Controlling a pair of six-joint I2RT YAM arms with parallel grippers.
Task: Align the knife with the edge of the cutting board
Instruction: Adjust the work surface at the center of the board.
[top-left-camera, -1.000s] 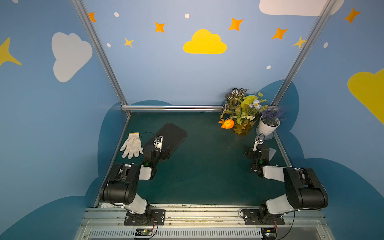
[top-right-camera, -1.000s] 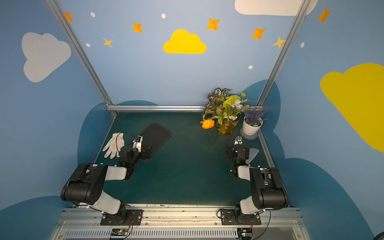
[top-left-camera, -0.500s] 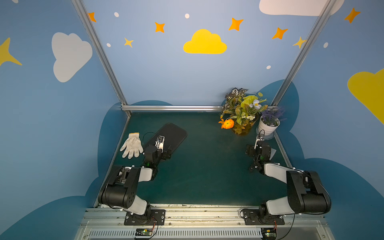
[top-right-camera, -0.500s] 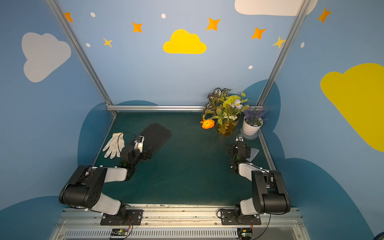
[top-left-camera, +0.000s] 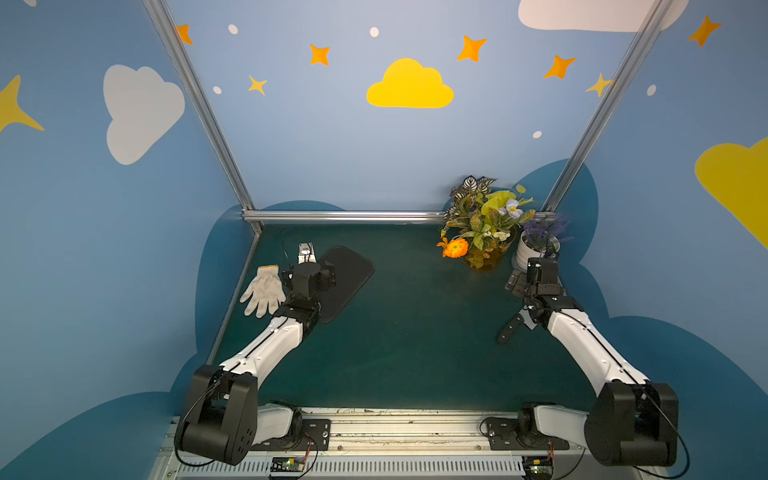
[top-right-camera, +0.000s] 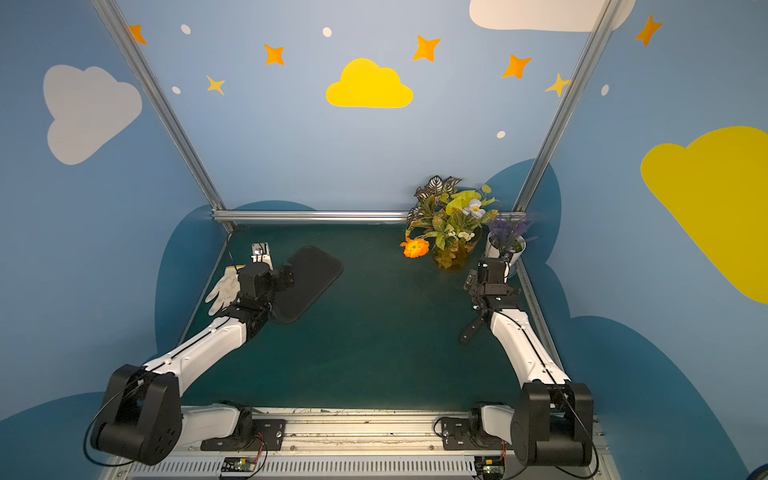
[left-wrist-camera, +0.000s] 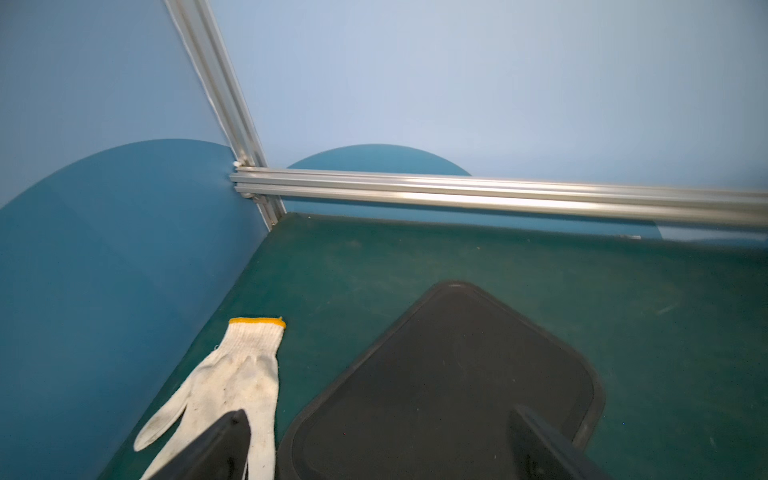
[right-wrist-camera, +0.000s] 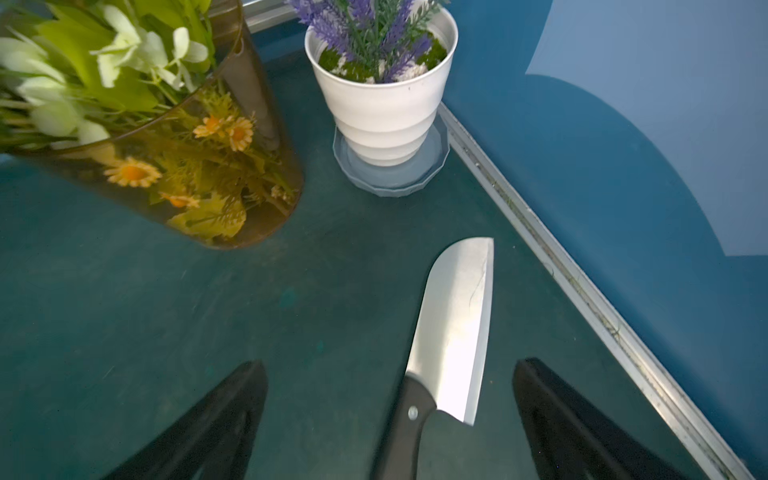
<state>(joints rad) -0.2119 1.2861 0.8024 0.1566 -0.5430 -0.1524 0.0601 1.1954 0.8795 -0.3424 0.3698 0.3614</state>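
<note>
Knife (right-wrist-camera: 451, 332) flat on counter (right-wrist-camera: 124, 291) at right side, well apart from board (left-wrist-camera: 449, 386). Right jaws spread wide above handle (right-wrist-camera: 405, 424), likely to straddle it for pickup. Left jaws spread over board end, perhaps to steady it.

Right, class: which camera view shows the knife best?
The right wrist view: the knife lies flat, with blade and handle clear. Both top views show mostly its dark handle, small and far off. The left wrist view misses it.
</note>
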